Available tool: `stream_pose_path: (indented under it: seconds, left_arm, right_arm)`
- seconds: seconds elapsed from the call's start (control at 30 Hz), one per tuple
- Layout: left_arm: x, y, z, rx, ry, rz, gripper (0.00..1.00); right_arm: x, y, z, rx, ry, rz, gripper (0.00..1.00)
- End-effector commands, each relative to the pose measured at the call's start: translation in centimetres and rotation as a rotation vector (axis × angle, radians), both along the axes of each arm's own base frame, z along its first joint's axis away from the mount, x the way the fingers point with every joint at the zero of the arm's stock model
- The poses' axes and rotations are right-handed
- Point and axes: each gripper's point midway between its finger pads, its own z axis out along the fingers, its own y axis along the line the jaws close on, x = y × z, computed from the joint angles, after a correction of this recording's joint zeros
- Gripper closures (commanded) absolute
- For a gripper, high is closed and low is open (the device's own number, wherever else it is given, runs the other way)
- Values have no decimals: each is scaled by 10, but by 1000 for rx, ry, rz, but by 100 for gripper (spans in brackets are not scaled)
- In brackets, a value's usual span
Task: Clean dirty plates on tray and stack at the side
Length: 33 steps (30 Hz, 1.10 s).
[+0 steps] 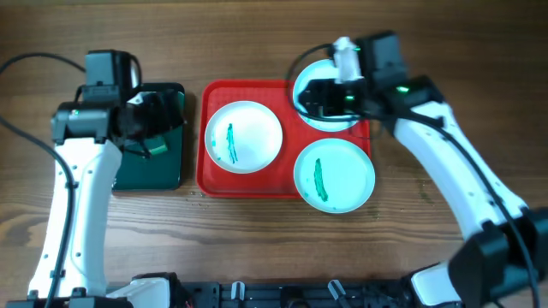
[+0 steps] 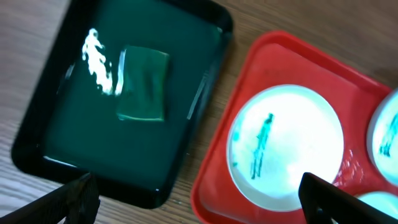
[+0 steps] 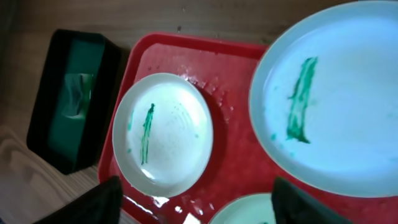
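Observation:
The red tray [image 1: 208,175] holds three plates, each with a green smear. The white plate [image 1: 244,137] lies at its left, one pale aqua plate [image 1: 336,175] at the front right, and the other aqua plate [image 1: 310,79] at the back right, partly hidden. My right gripper [image 1: 321,96] hovers open and empty over that back plate. My left gripper [image 1: 152,128] is open and empty above the small dark tray. The left wrist view shows the white plate [image 2: 286,146] and the open fingers [image 2: 199,205]. The right wrist view shows the white plate [image 3: 163,134], an aqua plate [image 3: 336,99] and the open fingers [image 3: 196,205].
A dark green tray [image 1: 171,175] stands left of the red tray and holds a green sponge [image 2: 143,84] in liquid; it also shows in the right wrist view [image 3: 43,124]. Bare wooden table lies in front of and to the right of the red tray.

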Motion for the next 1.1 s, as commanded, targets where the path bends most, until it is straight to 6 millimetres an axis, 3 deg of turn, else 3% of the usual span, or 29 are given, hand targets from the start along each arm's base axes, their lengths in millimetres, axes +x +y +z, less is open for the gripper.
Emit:
stream_pose_path:
  seconds: [0.0,0.1,0.2,0.37,0.63,0.77,0.8,0.87,1.0,1.07]
  left_arm:
    - [-2,37,5,4,-7,128,0]
    - [-8,62,4,12,0,189,0]
    - [-9,64,4,15,1,188,0]
    - [-5,65,-11,7,50,188,0]
    - [9,68,-58,-9,166,187,2]
    - [17,70,-69,-11,174,187,16]
    - [19,71,-72,-12,177,187,26]
    - [20,70,-78,-13,192,183,30]
    - [23,66,-99,-17,241,165,34]
    - [29,61,-110,-17,254,150,45]
  right_arm:
    - [13,20,-31,-67,85,-51,38]
    - [16,35,-73,-132,146,-57,48]
    - [17,43,-99,-169,164,-51,55]
    - [23,54,-124,-176,164,-49,67]
    - [15,61,-167,-260,205,-80,74]
    - [13,60,-174,-260,227,-103,86]
    - [12,59,-174,-262,231,-103,90]
    - [11,58,-176,-266,241,-105,94]
    - [8,57,-177,-271,252,-109,96]
    - [9,58,-176,-268,248,-110,96]
